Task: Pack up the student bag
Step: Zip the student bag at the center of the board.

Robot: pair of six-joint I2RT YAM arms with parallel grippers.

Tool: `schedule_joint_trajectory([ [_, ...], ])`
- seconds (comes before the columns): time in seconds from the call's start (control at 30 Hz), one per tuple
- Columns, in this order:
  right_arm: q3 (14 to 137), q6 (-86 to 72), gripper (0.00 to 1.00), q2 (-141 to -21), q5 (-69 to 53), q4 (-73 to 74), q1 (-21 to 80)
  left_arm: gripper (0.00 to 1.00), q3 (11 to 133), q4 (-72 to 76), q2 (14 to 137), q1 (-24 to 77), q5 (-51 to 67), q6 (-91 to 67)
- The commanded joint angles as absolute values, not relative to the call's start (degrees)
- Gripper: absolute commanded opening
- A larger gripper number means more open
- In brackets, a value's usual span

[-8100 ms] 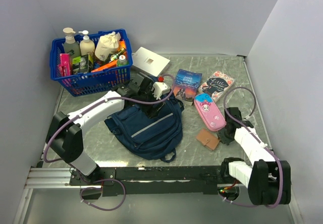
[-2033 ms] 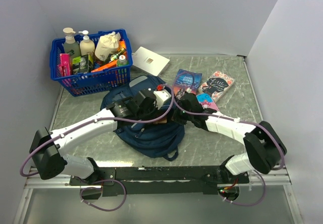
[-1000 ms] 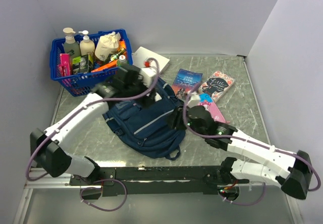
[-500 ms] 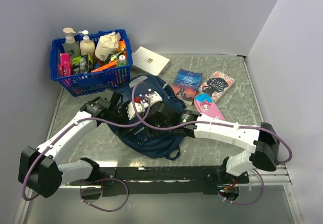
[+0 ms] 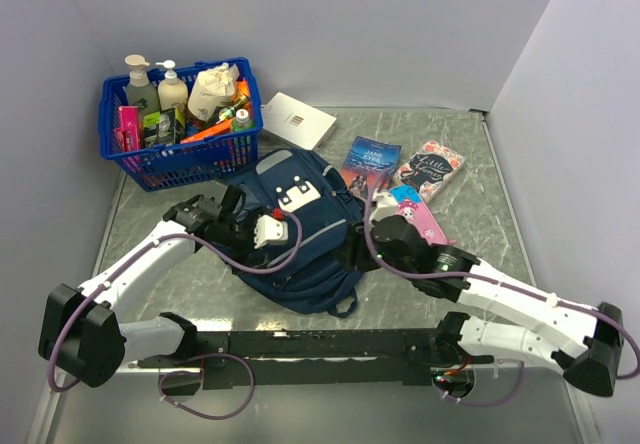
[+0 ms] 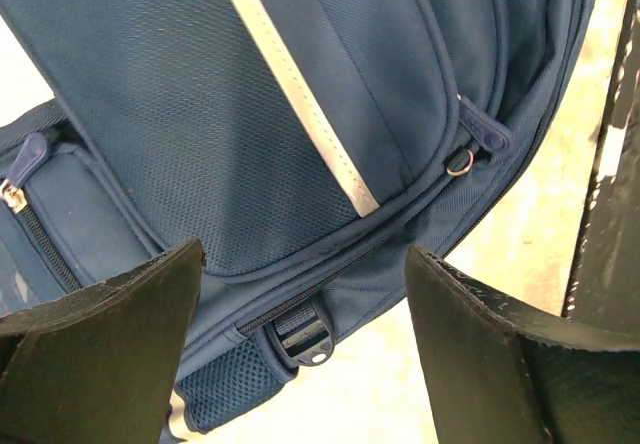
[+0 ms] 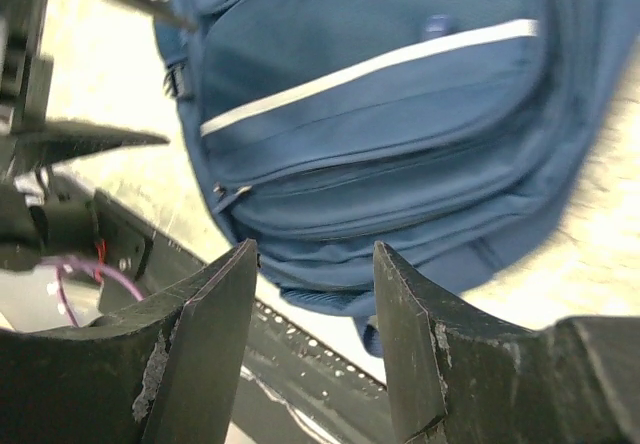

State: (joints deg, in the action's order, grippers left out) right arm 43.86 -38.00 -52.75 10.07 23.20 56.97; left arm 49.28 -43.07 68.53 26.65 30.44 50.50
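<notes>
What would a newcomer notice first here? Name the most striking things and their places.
The navy bag lies mid-table, flanked by the open left gripper and right gripper. A crammed blue basket stands far left; two books and a pink case lie right of the bag.

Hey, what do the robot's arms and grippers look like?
The left arm and right arm have white links, black joints and looping purple cables. The left gripper and right gripper are black, wedge-shaped and scuffed.
</notes>
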Motion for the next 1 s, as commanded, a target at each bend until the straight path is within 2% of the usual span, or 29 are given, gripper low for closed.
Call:
schedule_joint_trajectory([
  [0.0,41.14,-40.78,0.57,-47.29,7.73,21.18,52.75,0.86,48.25,-41.48,67.32,26.98,32.79,58.44],
  [0.27,39.90,-41.66,0.57,-44.03,7.30,22.06,50.54,0.87,49.04,-39.82,68.64,28.12,32.79,64.25],
  [0.67,39.90,-41.04,0.57,-45.00,1.76,19.78,45.35,0.83,41.41,-32.18,68.73,34.45,27.25,65.31],
  [0.77,39.64,-41.57,0.56,-45.18,1.32,19.25,45.26,0.77,40.78,-27.17,69.08,34.54,26.28,63.11],
  [0.87,39.46,-41.75,0.54,-45.09,1.06,18.90,45.26,0.64,40.52,-22.95,69.43,34.45,26.28,61.71],
  [0.9,39.38,-41.75,0.54,-44.91,0.97,18.81,45.26,0.54,40.69,-21.90,69.52,34.45,26.02,60.83],
  [0.97,39.37,-41.66,0.52,-45.00,0.62,18.55,45.26,0.44,41.74,-20.92,70.13,34.37,25.31,60.38],
])
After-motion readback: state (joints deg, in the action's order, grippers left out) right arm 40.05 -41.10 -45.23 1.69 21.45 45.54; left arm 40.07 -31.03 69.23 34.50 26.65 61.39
